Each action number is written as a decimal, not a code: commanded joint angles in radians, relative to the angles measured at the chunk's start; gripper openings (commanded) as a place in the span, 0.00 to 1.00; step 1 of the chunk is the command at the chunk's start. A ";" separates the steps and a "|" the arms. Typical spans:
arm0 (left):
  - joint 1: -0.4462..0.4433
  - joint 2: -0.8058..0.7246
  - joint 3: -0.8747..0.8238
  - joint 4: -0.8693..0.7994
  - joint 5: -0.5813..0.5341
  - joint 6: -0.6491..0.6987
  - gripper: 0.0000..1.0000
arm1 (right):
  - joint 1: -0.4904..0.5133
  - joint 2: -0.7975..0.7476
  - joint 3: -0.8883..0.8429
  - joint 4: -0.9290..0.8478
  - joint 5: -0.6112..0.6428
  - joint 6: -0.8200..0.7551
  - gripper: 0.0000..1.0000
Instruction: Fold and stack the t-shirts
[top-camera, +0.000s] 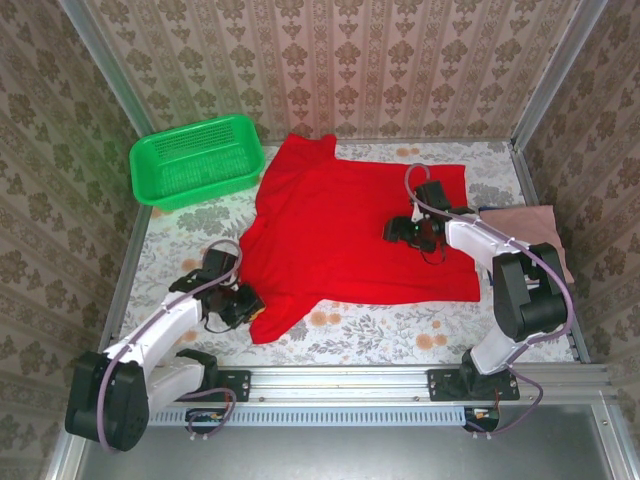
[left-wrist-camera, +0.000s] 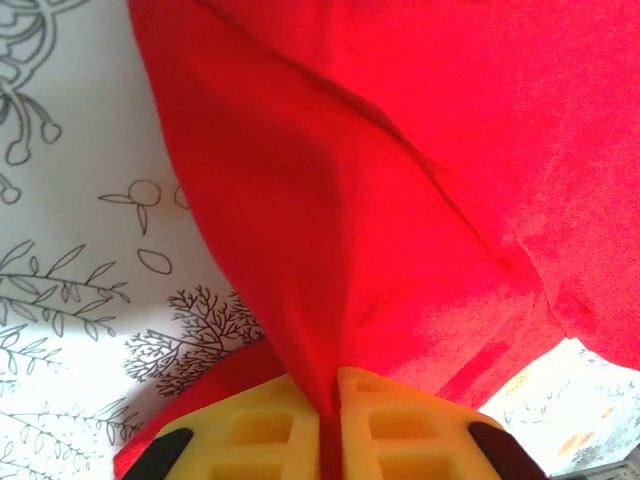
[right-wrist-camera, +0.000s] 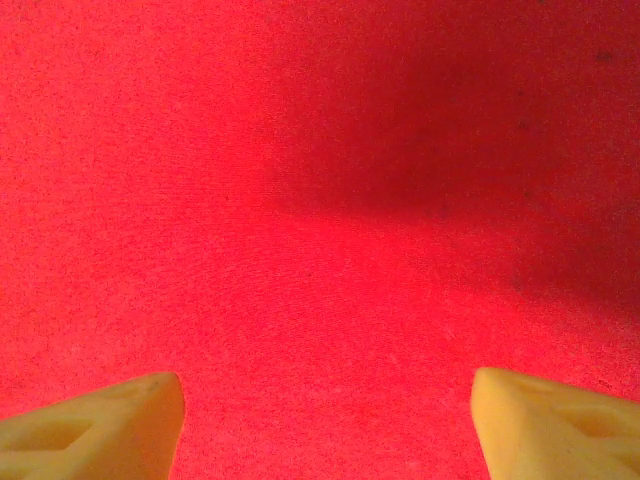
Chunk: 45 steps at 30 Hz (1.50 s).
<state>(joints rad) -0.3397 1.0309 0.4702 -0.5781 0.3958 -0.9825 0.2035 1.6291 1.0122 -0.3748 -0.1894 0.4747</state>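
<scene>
Across the middle of the floral table (top-camera: 380, 335), finding the red t-shirt (top-camera: 350, 220) lying spread out with a plain face up, one tip of cloth reaching toward the far wall and another trailing toward the near-left. Pinching that near-left tip with the left gripper (top-camera: 248, 305), clenched tight on the fabric. Seeing, from the left wrist, red cloth rising in a gathered ridge from between the two yellow pads (left-wrist-camera: 400, 425), pressed together on it, and draping away over the printed tabletop. Holding the right gripper (top-camera: 412, 232) over the right part of the same shirt, released and grasping nothing. Seeing, from the right wrist, two yellow fingertips (right-wrist-camera: 100, 420) standing wide apart at the bottom edge, with flat red fabric between and beyond them; not managing to tell whether they are touching the cloth. Finding the pink t-shirt (top-camera: 535, 222) lying at the right edge of the table, partly behind the right arm (top-camera: 525, 290), just beside the red one's right side; not managing to tell whether the two are touching. Noting the green basket (top-camera: 195, 160) sitting in the far-left corner, just beside the red shirt's far-left edge.
</scene>
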 joint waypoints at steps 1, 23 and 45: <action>-0.004 -0.029 0.010 -0.061 -0.008 0.009 0.13 | -0.029 -0.091 -0.022 -0.036 0.038 0.027 0.76; -0.003 -0.112 -0.054 -0.022 -0.018 -0.046 0.00 | -0.343 -0.529 -0.318 -0.313 0.227 0.271 0.69; 0.004 -0.120 -0.063 0.020 -0.031 -0.050 0.00 | -0.510 -0.489 -0.452 -0.256 0.058 0.285 0.40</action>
<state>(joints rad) -0.3397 0.9257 0.4213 -0.5663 0.3775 -1.0180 -0.2966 1.1236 0.5781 -0.6540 -0.0982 0.7628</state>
